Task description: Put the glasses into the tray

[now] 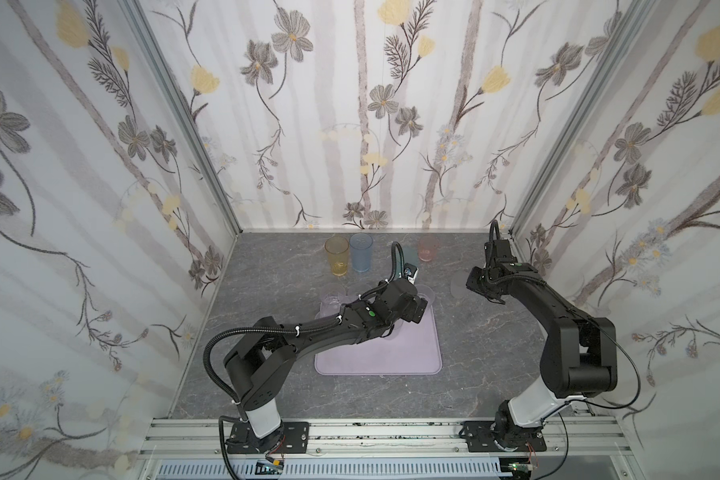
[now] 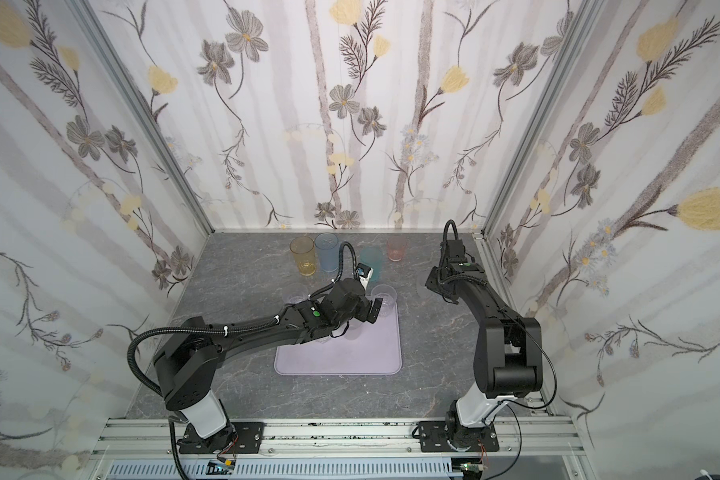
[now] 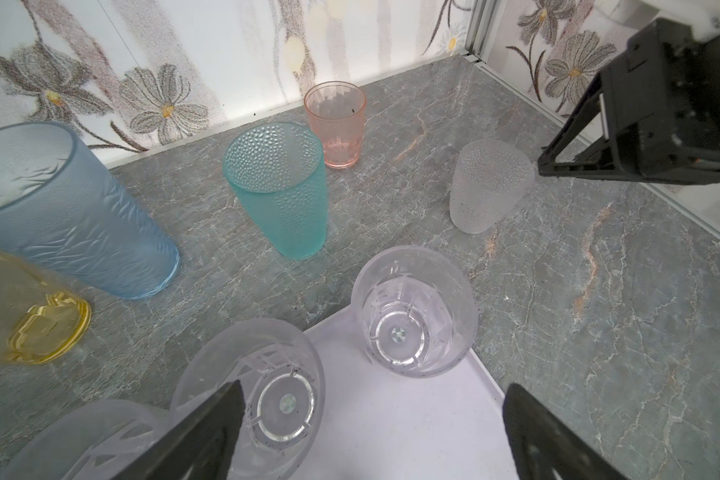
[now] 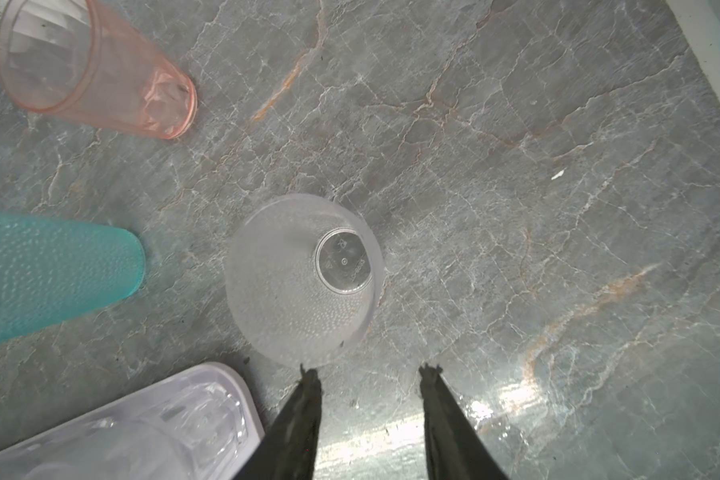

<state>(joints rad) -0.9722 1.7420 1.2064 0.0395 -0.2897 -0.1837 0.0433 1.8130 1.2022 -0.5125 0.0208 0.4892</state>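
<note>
- Nearest the lens in both top views, two black arms rise from the rail [image 1: 391,436] along the lower edge. The left arm [image 1: 308,332] reaches over the tray, and the right arm [image 1: 558,324] bends toward the upper right of the counter.
- Grey marbled counter [image 1: 483,357] fills the lower middle of the frame.
- Pale lilac tray [image 1: 375,361] lies at the centre, its upper part hidden under the left arm.
- Tall glasses stand off the tray along the counter's upper edge. The amber glass [image 1: 336,257] and blue glass [image 1: 361,252] are side by side at upper left, and the teal glass [image 2: 371,259] is to their right, behind the left arm's cable [image 2: 347,259].
- Short pink glass [image 1: 428,249] stands right of the teal one, apart from it.
- Frosted dimpled glass [image 4: 300,278] stands on the counter right of the tray, off it.
- Clear glass [image 3: 412,316] stands inside the tray's upper right corner. A second clear glass [image 1: 333,298] shows by the upper left corner; I cannot tell whether it is on or off the tray.
- Left fingers [image 3: 208,424] are spread wide above the tray, holding nothing.
- Right fingers [image 4: 300,415] are partly spread and empty, their tips just short of the frosted dimpled glass.
</note>
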